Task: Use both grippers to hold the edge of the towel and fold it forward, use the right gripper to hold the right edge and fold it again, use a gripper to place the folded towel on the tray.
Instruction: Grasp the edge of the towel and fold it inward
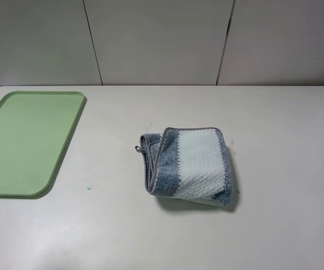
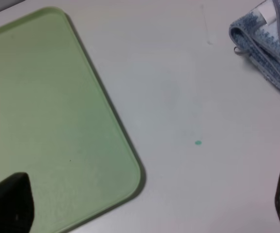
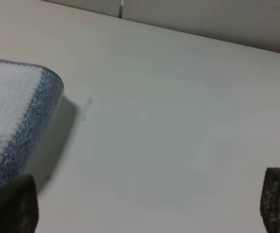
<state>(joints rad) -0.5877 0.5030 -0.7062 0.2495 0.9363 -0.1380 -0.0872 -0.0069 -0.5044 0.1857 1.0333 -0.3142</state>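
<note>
A soft, folded towel [image 1: 188,164] with blue-grey and white stripes lies in the middle of the white table [image 1: 286,219]. It has a thin grey hem [image 1: 193,130] and a little grey loop [image 1: 138,149] on the side that faces the tray. The flat, light green plastic tray [image 1: 21,146] sits at the left of the table, well apart from the towel. A tiny green dot [image 1: 88,188] marks the table between them.

The left gripper [image 2: 147,204] hangs over a corner of the tray and the table beside it. Its black fingers [image 2: 8,206] are spread wide and hold nothing. The right gripper [image 3: 145,204] hangs just beside the towel's right side. Its fingers [image 3: 278,201] are spread wide too and hold nothing. Neither one touches the towel.
</note>
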